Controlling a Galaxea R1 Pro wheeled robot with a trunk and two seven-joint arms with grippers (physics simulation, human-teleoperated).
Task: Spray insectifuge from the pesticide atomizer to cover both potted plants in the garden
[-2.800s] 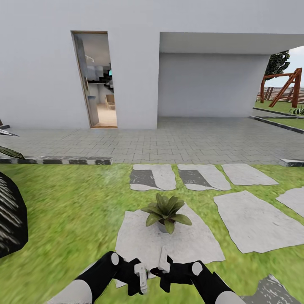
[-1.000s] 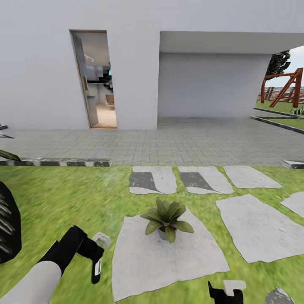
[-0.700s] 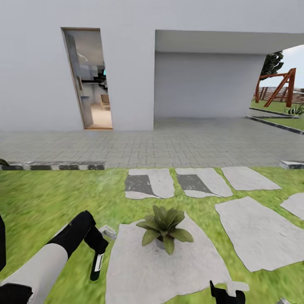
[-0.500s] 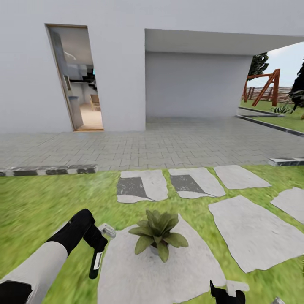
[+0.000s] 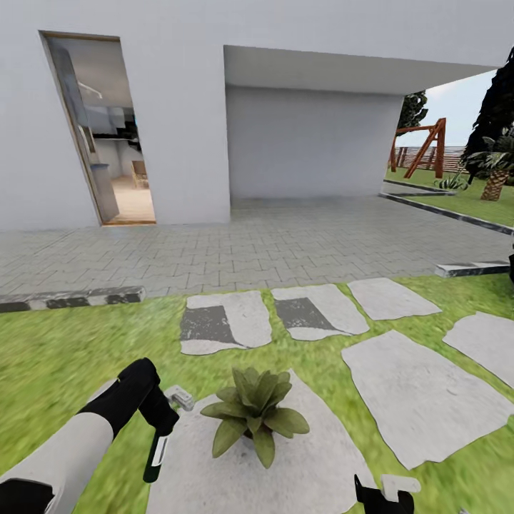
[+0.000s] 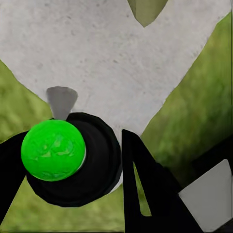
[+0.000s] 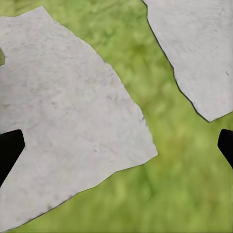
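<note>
Grey paving (image 5: 300,239) and a white house wall (image 5: 178,107) with an open doorway (image 5: 100,135) lie ahead of you, beyond a lawn (image 5: 64,350) set with stepping stones (image 5: 421,392). Your left gripper (image 5: 163,421) is clamped on the spray bottle (image 5: 153,457), which hangs bottom-down beside the potted plant (image 5: 253,414) on the nearest stone; from the wrist you see a green ball at the bottle's top between the fingers. Your right gripper (image 5: 385,492) sits low at the frame's edge, fingertips (image 7: 9,148) wide apart over stone and grass.
</note>
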